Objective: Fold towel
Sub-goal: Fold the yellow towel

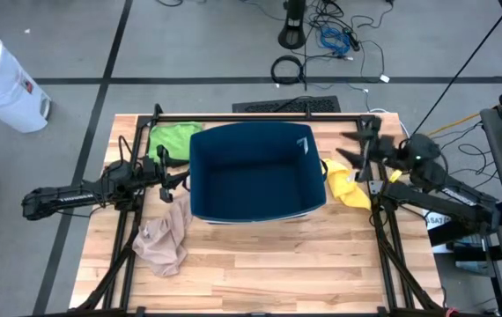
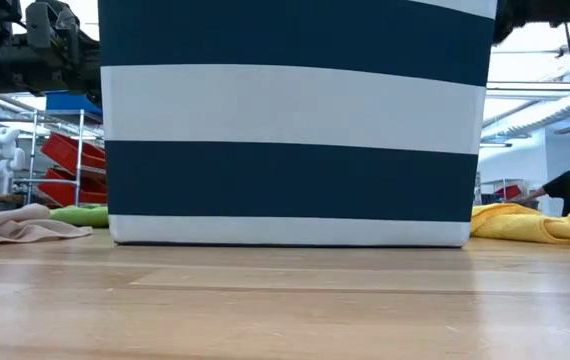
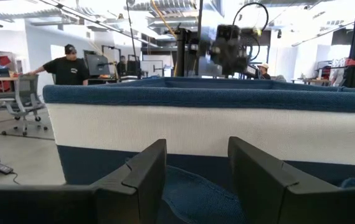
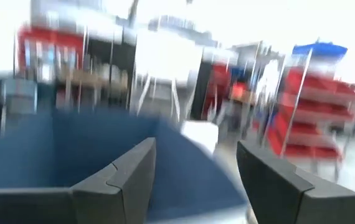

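Three towels lie on the wooden table around a navy-and-white striped fabric bin (image 1: 255,172). A crumpled beige towel (image 1: 167,238) lies near the bin's left near corner, a green towel (image 1: 173,138) at its far left, and a yellow towel (image 1: 350,183) against its right side. My left gripper (image 1: 179,179) hovers open at the bin's left wall, above the beige towel's far end; in the left wrist view the gripper (image 3: 196,171) faces the bin's rim (image 3: 215,96). My right gripper (image 1: 350,150) is open at the bin's right side, over the yellow towel, and the gripper (image 4: 196,177) looks over the blue bin.
The bin (image 2: 295,120) fills the table's middle and blocks the low view; the beige towel (image 2: 15,225), green towel (image 2: 80,213) and yellow towel (image 2: 525,222) show beside it. A black frame (image 1: 260,116) runs along the far edge. Bare wood (image 1: 277,264) lies toward the near edge. A person (image 3: 68,65) stands beyond the table.
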Robot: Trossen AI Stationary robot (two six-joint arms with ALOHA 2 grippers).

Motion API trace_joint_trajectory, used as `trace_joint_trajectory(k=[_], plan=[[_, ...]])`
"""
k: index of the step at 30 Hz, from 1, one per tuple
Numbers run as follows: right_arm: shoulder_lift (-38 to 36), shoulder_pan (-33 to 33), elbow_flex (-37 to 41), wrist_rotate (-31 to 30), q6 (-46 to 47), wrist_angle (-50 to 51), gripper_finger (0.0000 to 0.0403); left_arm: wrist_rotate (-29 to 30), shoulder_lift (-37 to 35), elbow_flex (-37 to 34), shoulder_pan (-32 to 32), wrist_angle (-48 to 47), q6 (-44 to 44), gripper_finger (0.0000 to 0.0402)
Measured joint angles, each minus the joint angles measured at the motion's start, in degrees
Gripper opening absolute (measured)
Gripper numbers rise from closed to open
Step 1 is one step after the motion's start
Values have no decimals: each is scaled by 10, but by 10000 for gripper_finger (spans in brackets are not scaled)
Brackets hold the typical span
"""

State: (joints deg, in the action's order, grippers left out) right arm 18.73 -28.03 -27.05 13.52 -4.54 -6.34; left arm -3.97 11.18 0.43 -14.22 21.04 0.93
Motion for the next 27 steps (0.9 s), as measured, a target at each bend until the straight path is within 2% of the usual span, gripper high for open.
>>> trace_joint_trajectory(k=[5,9,12,15,17,19,23,27], plan=[[18,0,0,31,68,-220,212,0,0,0,0,0,0,179],[28,0,-20,22,79,-403,212,0,0,0,0,0,0,179],[28,0,-56,25,75,-444,212,0,0,0,0,0,0,179],[35,0,-120,55,52,-427,212,0,0,0,0,0,0,179],[53,0,-177,66,53,-383,212,0,0,0,0,0,0,179],[80,0,-246,88,56,-284,212,0,0,0,0,0,0,179],[166,0,-397,124,35,-11,212,0,0,0,0,0,0,179],[246,0,-498,114,-68,275,212,0,0,0,0,0,0,179]])
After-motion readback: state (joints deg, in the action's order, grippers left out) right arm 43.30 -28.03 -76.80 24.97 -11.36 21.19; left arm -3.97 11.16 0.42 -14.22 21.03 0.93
